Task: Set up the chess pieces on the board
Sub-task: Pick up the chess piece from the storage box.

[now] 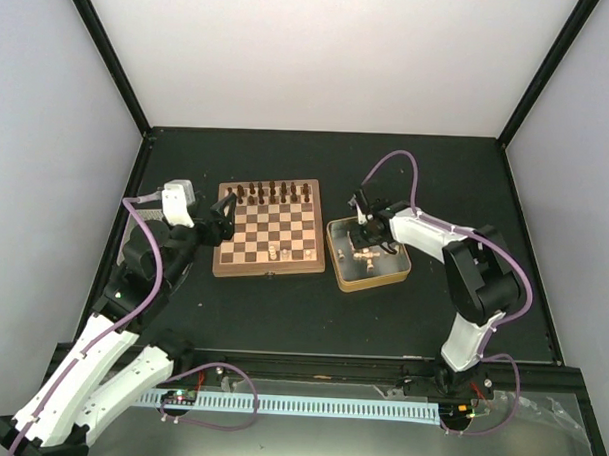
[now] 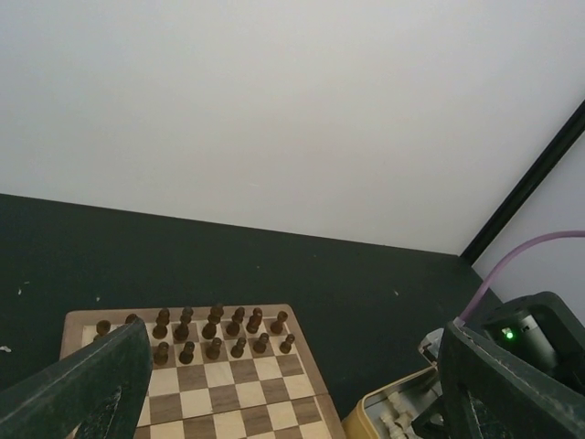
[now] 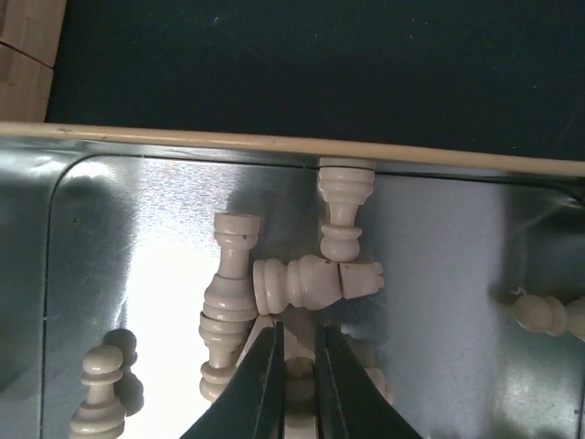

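Right gripper (image 3: 297, 366) is pinched almost shut on a pale piece (image 3: 298, 373) low in the heap inside the tin (image 3: 274, 142). Risk: the rook (image 3: 230, 274) and the crosswise piece (image 3: 315, 279) lie touching or overlapping it, so your lift may drag them along, or the slim grip may let it twist out. The tin holds loose pale chess pieces (image 1: 363, 258), mostly lying down, with a pawn (image 3: 99, 389) apart. The board (image 1: 268, 227) sits just beside the tin, with dark men (image 1: 271, 194) on its far rows. Left gripper (image 1: 223, 215) hangs wide open, empty, at the board's left edge.
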Available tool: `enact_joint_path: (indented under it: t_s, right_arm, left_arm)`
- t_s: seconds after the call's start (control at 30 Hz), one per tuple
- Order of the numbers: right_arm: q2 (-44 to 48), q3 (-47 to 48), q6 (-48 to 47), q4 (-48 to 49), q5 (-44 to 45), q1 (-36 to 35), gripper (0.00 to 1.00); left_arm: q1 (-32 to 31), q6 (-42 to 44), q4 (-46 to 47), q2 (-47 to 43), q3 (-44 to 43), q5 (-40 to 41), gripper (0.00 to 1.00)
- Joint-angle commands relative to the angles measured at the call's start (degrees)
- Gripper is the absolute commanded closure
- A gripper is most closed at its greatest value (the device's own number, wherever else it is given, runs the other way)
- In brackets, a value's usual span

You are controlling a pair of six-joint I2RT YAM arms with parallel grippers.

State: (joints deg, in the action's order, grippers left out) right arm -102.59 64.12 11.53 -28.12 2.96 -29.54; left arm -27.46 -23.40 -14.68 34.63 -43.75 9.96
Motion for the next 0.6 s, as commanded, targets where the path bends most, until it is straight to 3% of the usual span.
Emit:
enact_joint_path:
  t_s: [0.0, 0.17, 0.3, 0.57]
  right_arm:
    - [4.4, -0.8, 1.6, 1.0, 0.7, 0.0, 0.91]
    - [11.0, -4.5, 6.6, 5.8, -2.0, 0.0, 0.91]
    - [15.4, -7.3, 13.0, 10.1, -4.8, 0.0, 0.9]
    - [23.6, -12.4, 26.3, 16.7, -10.4, 0.1, 0.9]
  left_arm:
    - [0.2, -1.2, 1.5, 0.5, 0.4, -2.2, 0.13]
    - [0.3, -2.1, 4.4, 2.1, 2.1, -9.0, 0.13]
    - [0.2, -2.9, 9.2, 5.9, 4.2, -19.4, 0.13]
    - [-0.5, -9.4, 17.2, 22.6, 3.6, -40.5, 0.21]
